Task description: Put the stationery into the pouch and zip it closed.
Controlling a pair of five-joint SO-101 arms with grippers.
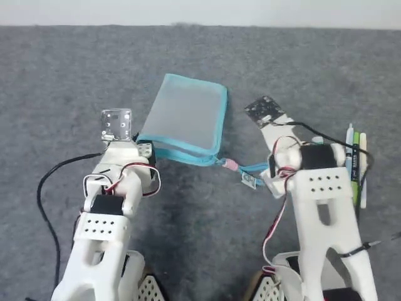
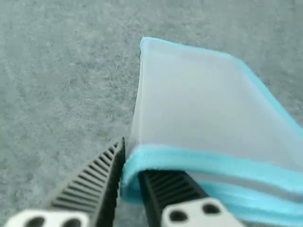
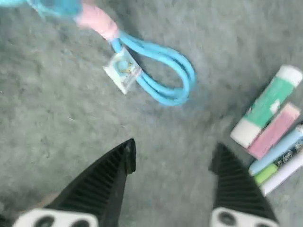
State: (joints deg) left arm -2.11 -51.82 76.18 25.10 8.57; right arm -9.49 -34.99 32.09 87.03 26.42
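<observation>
Pouch: the pale mesh pouch (image 1: 186, 116) with blue trim lies flat on the grey mat (image 1: 62, 75) between the two arms, its zip edge toward them.
Left gripper: the left gripper (image 2: 131, 172) is clamped on the blue zip edge at the pouch's near corner. This is likely an anchor, so the pouch does not slide while the zip or mouth is worked.
Left arm pose: stretched forward and low, with the wrist pitched down to the mat.
Zip pull: the pink zip pull (image 3: 97, 19) sits at the end of the zip edge opposite the clamp. It trails a blue loop strap (image 3: 189, 78) and a small tag (image 3: 122, 71) toward the right arm.
Zip state: cannot tell whether it is open or closed.
Right gripper: the right gripper (image 3: 174, 150) hangs spread wide, holding nothing, over bare mat near the strap.
Right arm pose: bent over, aimed down between the strap and the stationery.
Stationery: the stationery (image 1: 356, 166) lies bunched beside the right arm, well apart from the pouch. By the look of it, none is packed yet.
</observation>
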